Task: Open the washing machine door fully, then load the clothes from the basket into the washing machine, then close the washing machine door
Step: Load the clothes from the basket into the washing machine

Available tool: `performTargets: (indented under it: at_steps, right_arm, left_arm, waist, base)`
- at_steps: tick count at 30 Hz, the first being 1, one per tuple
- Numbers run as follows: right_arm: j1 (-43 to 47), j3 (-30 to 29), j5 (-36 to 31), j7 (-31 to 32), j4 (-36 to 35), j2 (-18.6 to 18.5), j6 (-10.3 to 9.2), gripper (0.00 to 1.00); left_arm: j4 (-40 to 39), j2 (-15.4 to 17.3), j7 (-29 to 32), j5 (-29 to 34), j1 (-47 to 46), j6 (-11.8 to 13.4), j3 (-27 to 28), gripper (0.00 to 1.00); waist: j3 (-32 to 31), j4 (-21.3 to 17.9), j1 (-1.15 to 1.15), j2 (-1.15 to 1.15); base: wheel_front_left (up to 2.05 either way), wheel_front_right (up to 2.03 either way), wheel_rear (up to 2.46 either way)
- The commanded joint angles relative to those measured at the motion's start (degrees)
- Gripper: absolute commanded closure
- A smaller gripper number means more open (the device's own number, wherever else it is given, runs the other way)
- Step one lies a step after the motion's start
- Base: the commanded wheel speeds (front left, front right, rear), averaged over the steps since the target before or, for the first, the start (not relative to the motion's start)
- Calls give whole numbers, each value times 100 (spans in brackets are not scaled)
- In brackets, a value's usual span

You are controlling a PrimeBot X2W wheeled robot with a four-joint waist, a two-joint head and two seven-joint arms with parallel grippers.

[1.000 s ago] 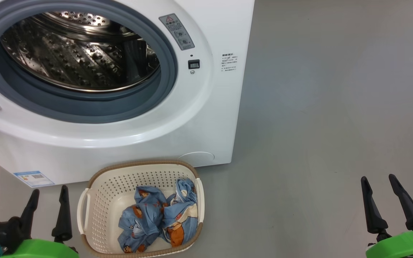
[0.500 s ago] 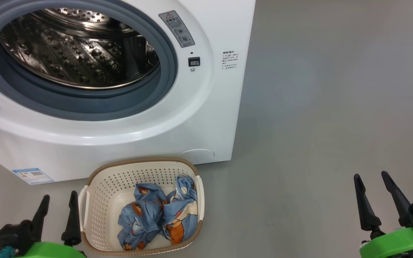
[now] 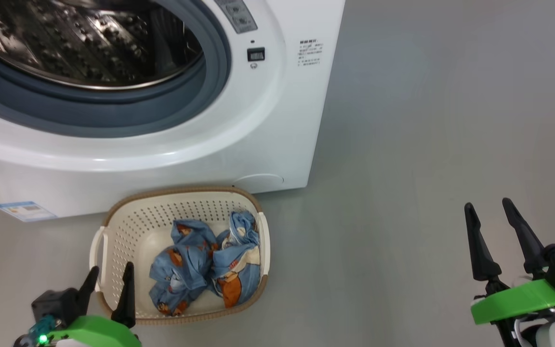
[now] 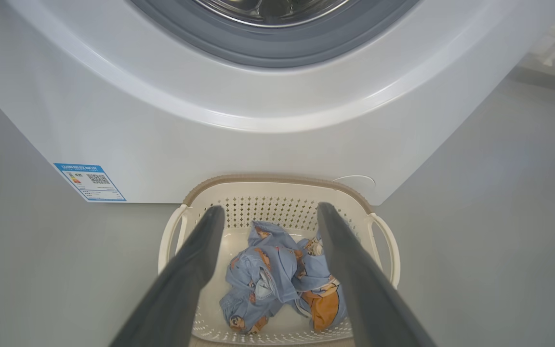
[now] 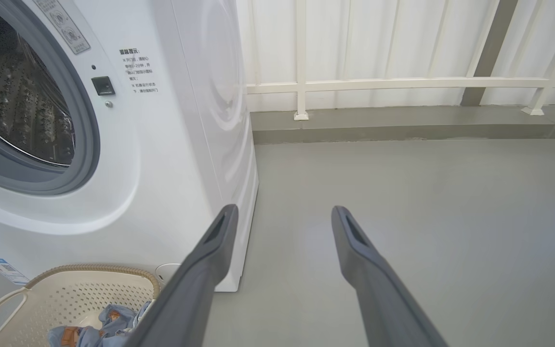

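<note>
Since the earlier frame the head view has tipped downward, and the left pincer (image 3: 112, 267) has drawn in on the basket (image 3: 181, 191). It was clear of the basket's left side then; now one fingertip overlaps the near-left rim at the lower left of the frame. Its fingers are spread wide and grip nothing. In the left wrist view the clothes (image 4: 277, 270) show between them, bunched on the basket's bottom. The basket stands on the floor (image 3: 403, 193) just before the washing machine (image 3: 258, 135), which fills the upper left. At lower right the right pincer (image 3: 487, 204) is equally spread and empty, well apart from the basket.
</note>
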Motion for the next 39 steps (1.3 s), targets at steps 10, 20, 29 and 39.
performTargets:
  at_steps: [10,20,29,39]
  right_arm:
    - [-507,230,-6,-69,-174,89,8,0]
    - [-1153,434,3,-69,-262,209,8,0]
    - [-1548,637,28,-69,-317,308,8,0]
    - [-1750,840,53,-69,-363,371,8,0]
  left_arm:
    - [957,263,-37,-150,-1002,-8,-407,0]
    - [2232,389,-37,-290,-2245,-8,-947,0]
    - [3337,520,-36,-499,-3061,-8,-1376,0]
    - [4048,726,210,-860,-3759,-8,-1885,0]
  waist:
    - [889,-75,0,0]
    - [1891,-202,0,0]
    - [2487,-347,0,0]
    - [2987,-545,0,0]
  base:
    - [0,0,0]
    - [0,0,0]
    - [0,0,0]
    - [0,0,0]
